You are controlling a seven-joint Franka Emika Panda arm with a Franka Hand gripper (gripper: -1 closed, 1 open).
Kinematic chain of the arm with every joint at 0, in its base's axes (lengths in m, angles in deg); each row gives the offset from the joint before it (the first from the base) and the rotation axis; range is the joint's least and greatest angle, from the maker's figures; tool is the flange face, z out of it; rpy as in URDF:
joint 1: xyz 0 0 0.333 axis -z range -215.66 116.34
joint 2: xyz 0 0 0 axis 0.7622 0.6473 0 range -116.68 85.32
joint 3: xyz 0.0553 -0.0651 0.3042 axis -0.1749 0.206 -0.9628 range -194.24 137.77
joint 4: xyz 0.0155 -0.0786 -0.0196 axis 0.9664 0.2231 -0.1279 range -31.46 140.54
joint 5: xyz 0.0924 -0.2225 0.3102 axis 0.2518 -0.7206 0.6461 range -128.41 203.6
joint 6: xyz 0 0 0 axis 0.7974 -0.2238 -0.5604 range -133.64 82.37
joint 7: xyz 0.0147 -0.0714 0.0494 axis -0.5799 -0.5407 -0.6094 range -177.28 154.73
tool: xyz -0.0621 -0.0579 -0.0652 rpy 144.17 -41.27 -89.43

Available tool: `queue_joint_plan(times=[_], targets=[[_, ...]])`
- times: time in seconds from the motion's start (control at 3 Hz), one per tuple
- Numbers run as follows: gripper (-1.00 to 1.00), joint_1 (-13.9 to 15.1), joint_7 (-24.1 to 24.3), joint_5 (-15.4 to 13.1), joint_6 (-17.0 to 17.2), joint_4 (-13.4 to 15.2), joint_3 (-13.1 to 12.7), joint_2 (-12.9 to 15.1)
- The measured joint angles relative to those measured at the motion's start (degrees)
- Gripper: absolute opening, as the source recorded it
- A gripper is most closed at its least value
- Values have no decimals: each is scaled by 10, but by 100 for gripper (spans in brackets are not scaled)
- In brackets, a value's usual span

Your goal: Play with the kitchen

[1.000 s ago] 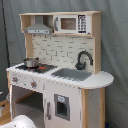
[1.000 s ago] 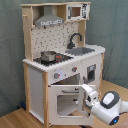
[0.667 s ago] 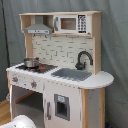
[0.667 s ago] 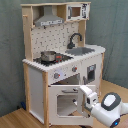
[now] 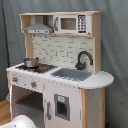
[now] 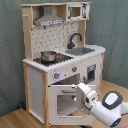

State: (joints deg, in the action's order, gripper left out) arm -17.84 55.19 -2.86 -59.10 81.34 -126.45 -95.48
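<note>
The kitchen [image 5: 60,75] [image 6: 60,60] is a white and light-wood toy that shows in both exterior views. It has a black stovetop [image 6: 52,59] with a small metal pot [image 5: 31,62] [image 6: 48,55], a grey sink [image 5: 71,74], a black faucet [image 5: 82,59], a hood [image 6: 50,21] and a microwave [image 5: 72,23]. In the second exterior view my gripper [image 6: 80,88] is at the top edge of the oven door [image 6: 70,102], just under the knobs [image 6: 56,76]. In the first exterior view only a white part of my arm [image 5: 20,122] shows, at the bottom left.
A grey curtain [image 5: 115,40] hangs behind the kitchen. The floor is wood [image 6: 20,117]. My white arm [image 6: 107,102] fills the space in front of the cupboard door [image 6: 91,72] on the second exterior view's right.
About as much of my arm as before shows in the bottom left corner of the first exterior view. In the second exterior view the gripper stays at the oven door with hardly any shift.
</note>
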Motion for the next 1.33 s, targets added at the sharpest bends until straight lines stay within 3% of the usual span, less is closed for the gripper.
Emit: queue_joint_plan(times=[1.33], targets=[[100,-1,-250,0,1,-38,82,15]])
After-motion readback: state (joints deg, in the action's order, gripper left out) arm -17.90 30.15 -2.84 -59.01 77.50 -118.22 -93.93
